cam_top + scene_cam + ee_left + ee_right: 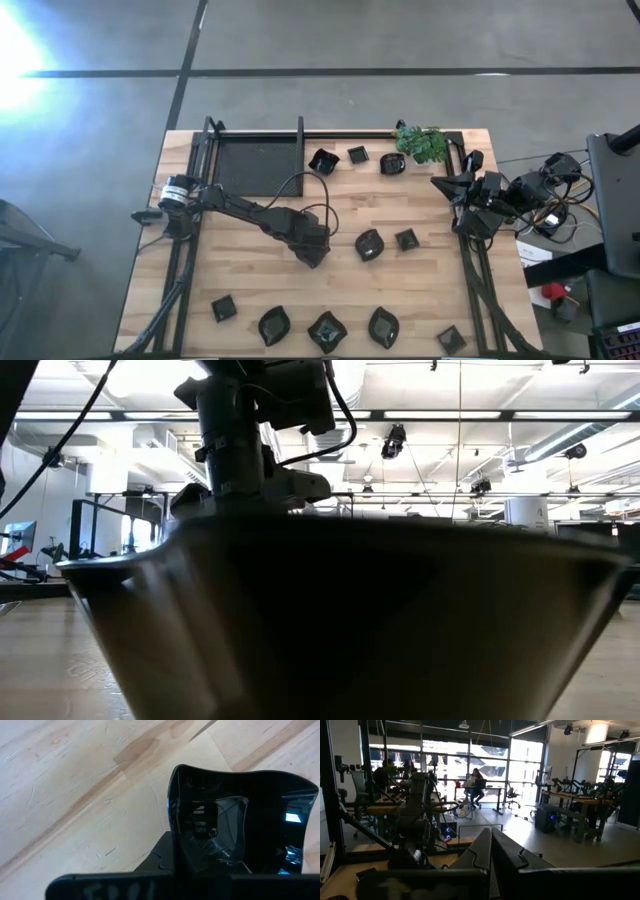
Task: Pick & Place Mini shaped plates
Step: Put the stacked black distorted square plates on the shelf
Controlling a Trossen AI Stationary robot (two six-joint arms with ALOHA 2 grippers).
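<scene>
My left gripper stands near the table's middle, pointing down, shut on a mini shaped plate, a glossy black dish with a wavy rim. In the high view the gripper hides this plate. Two more plates rest on the wood just to its right. Three others lie by the far edge, and several sit in a row along the near edge. My right gripper waits shut at the table's right side, raised and level. My left gripper holds the plate by its raised rim wall at one side, coming from above with the fingers pointing down. One dark finger shows against the wall's outer face. The plate's own black hides the other finger. Whether the plate is clear of the wood I cannot tell.
A large flat black tray lies at the far left and a small green plant at the far right. One near-edge plate fills the low view. Bare wood lies left of my left gripper.
</scene>
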